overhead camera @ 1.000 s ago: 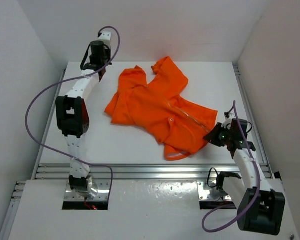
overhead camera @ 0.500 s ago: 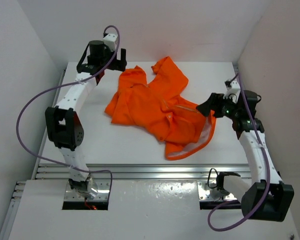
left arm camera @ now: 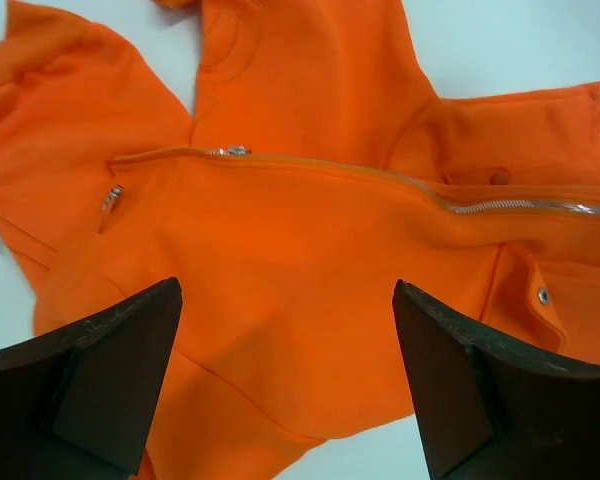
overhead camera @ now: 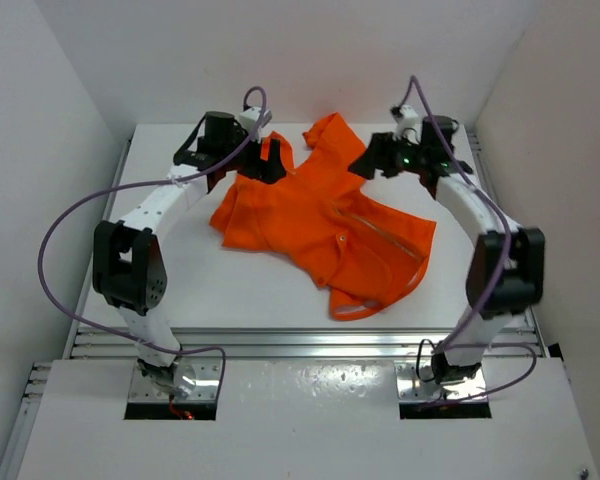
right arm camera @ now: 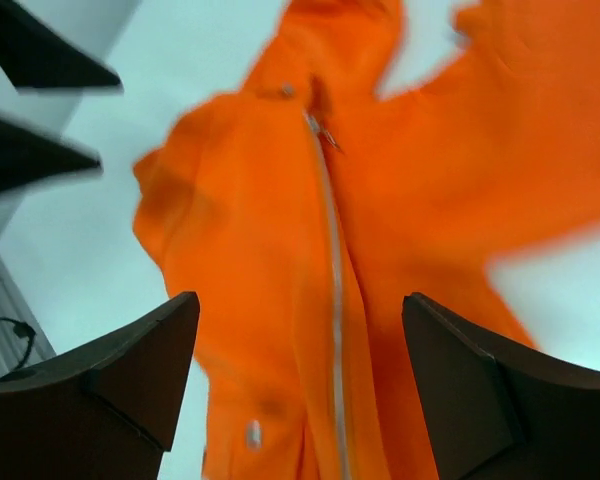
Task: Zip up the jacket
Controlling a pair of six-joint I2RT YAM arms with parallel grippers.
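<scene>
The orange jacket (overhead camera: 315, 215) lies crumpled on the white table, its pale lining showing at the near hem (overhead camera: 365, 310). My left gripper (overhead camera: 270, 162) hovers open over its far left part. In the left wrist view the jacket (left arm camera: 310, 260) fills the frame, with the zipper (left arm camera: 500, 205) running sideways and its pull (left arm camera: 235, 150) near the collar; the left gripper (left arm camera: 286, 287) holds nothing. My right gripper (overhead camera: 365, 160) hangs open above the far right part. The right wrist view is blurred; the zipper (right arm camera: 332, 260) runs between the right gripper (right arm camera: 301, 298) fingers, nothing gripped.
White walls (overhead camera: 60, 110) close in the table on three sides. An aluminium rail (overhead camera: 300, 342) runs along the near edge. Purple cables (overhead camera: 55, 225) loop from both arms. The left arm's dark fingers (right arm camera: 35, 155) show at the upper left of the right wrist view.
Both grippers have opened. The right arm let go of the jacket's near right hem and swung to the far side; the left arm moved right over the jacket's far left part.
</scene>
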